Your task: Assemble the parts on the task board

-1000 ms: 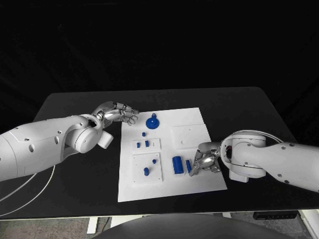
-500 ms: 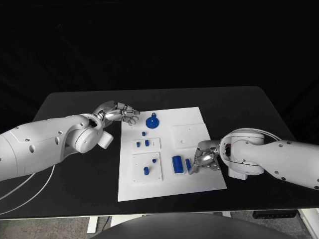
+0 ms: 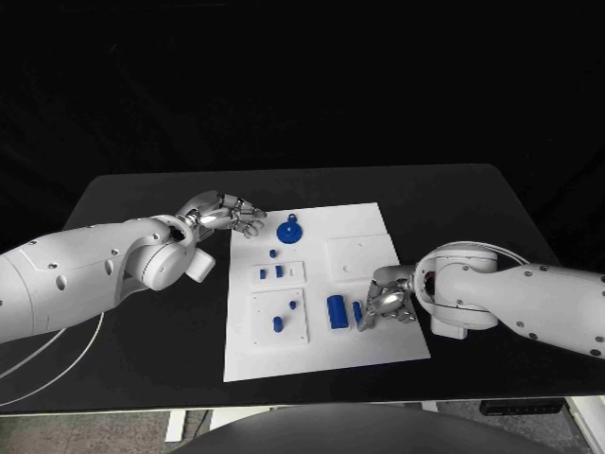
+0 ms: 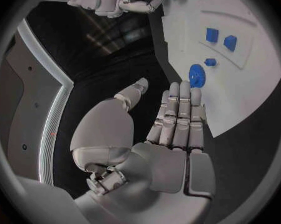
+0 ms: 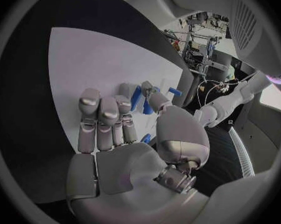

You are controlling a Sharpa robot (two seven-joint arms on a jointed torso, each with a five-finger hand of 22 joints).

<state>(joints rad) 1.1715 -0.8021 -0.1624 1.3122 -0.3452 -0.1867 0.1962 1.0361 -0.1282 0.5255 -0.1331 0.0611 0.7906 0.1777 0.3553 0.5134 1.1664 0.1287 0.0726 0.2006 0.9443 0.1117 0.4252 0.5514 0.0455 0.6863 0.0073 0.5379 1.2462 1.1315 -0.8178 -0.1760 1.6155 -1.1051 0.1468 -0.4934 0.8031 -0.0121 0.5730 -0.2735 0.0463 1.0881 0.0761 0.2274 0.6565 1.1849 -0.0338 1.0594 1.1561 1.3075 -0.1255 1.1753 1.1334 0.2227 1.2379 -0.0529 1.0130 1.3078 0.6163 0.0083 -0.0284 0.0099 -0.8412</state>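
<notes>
The white task board [image 3: 364,241] [image 4: 252,92] [image 5: 97,59] lies mid-table and carries several blue parts. A round blue part [image 3: 290,233] [image 4: 197,75] sits near its far left corner, close to my left hand [image 3: 225,216] [image 4: 171,129]. That hand hovers at the board's edge with its fingers straight and holds nothing. On the near right of the board a wide blue block [image 3: 337,312] lies beside a narrow blue part [image 3: 358,310] [image 5: 135,98]. My right hand [image 3: 388,304] [image 5: 115,134] hovers near the narrow part and holds nothing.
Two small blue parts [image 3: 270,273] [image 4: 220,38] stand in a raised white panel, and two more [image 3: 285,315] in the panel nearer me. A bare raised square [image 3: 357,253] lies right of them. Black table [image 3: 153,322] surrounds the board.
My right hand has stayed where it was, near the narrow blue part. The left hand has stayed put.
</notes>
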